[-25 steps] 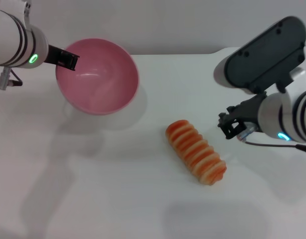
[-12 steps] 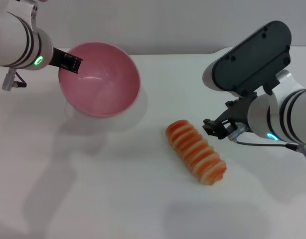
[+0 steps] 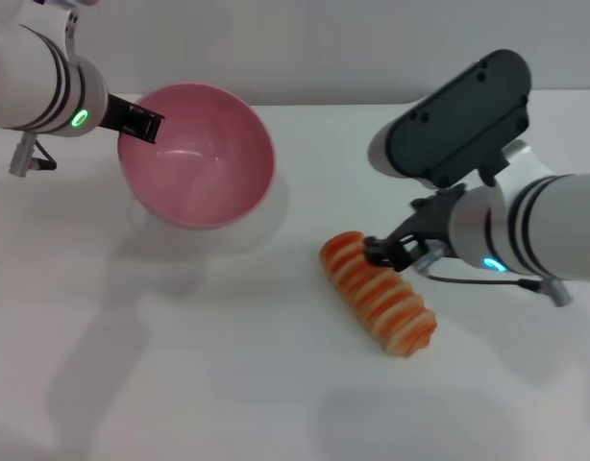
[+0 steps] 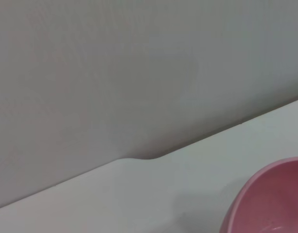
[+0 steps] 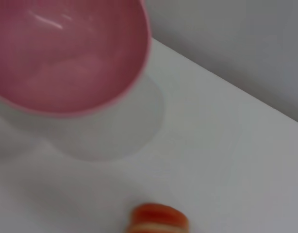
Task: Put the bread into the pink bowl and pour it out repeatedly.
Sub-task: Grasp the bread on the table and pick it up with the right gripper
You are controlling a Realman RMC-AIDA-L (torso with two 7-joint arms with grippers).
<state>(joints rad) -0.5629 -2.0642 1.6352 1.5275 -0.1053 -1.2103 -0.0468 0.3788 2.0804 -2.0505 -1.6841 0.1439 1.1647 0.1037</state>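
Bread: the bread (image 3: 379,293) lies flat on the white worktop (image 3: 228,365), a little toward the right side and about midway between the far and near edges. It has orange and cream stripes and lies slanted, with one end toward the bowl. It is outside the bowl. In the right wrist view only its orange end (image 5: 159,217) shows.

Pink bowl: the pink bowl (image 3: 201,154) is near the far left corner of the worktop, well apart from the bread. Its opening is tilted toward the near side and it looks raised, with a soft shadow under it. Nothing is inside.

Left gripper: the left gripper (image 3: 141,123) is at the bowl's far left rim and its dark fingers are clamped on the rim.

Right gripper: the right gripper (image 3: 391,254) is at the far right side of the bread; I cannot tell whether it is touching it. I also cannot tell if its fingers are apart or together.
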